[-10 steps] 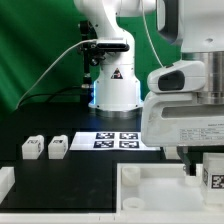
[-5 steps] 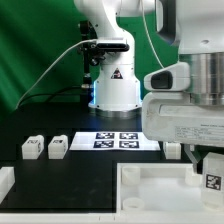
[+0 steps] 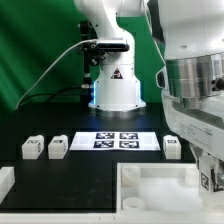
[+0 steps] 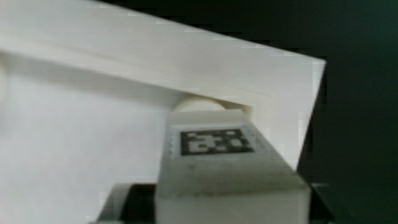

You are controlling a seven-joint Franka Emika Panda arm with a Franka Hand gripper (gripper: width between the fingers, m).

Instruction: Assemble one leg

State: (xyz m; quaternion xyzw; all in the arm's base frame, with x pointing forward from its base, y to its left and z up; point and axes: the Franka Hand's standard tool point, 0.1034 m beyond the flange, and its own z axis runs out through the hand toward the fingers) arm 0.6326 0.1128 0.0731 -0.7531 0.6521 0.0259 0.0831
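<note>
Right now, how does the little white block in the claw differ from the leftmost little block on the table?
The held leg is clamped in the claw over the white square part; the leftmost leg rests free on the black table. The held leg is partly hidden in the exterior view; the leftmost shows whole. Both are small white blocks.

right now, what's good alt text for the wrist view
The hand grips a white leg with a black-and-white square tag on its face. Behind the leg lies a big white tray, and black table shows past the tray's corner.
</note>
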